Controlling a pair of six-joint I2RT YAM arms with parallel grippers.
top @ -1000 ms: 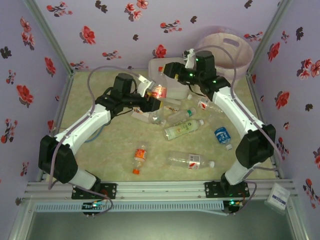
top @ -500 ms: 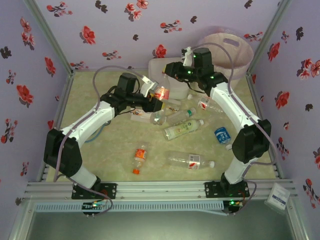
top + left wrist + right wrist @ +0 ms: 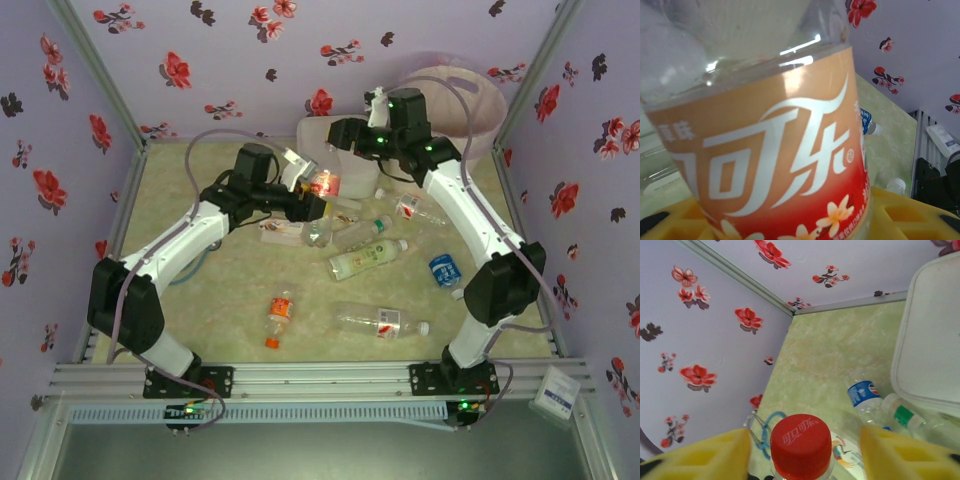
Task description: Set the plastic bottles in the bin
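Looks like a mid-air handover, so that's the step advice is given for here.

The surface (image 3: 200,300) is littered with loose bottles (image 3: 368,258), all lying below and to the near side of both hands; they can be ignored for now. The bin (image 3: 485,110) is parked behind the right hand (image 3: 805,452), off to its right, well apart from the left hand (image 3: 315,190). That's probably why the bottle is being passed over. The white box (image 3: 935,350) lies just under and beside the right hand and should be kept out of the swing path.

The red-labelled bottle (image 3: 770,150) is clamped upright in the left hand, gripped around the label. The right hand is roughly half open, nothing held, with the red cap (image 3: 801,442) sitting between its yellow pads (image 3: 710,455) and a gap left on each side.

To do this well:
- the right hand should be lowered a touch so the neck is caught under the cap, not the cap's rounded top
- the cap should be centred before the pads are closed
- the left hand shouldn't be opened until the right grip is clearly firm, otherwise the bottle gets dropped back onto the pile
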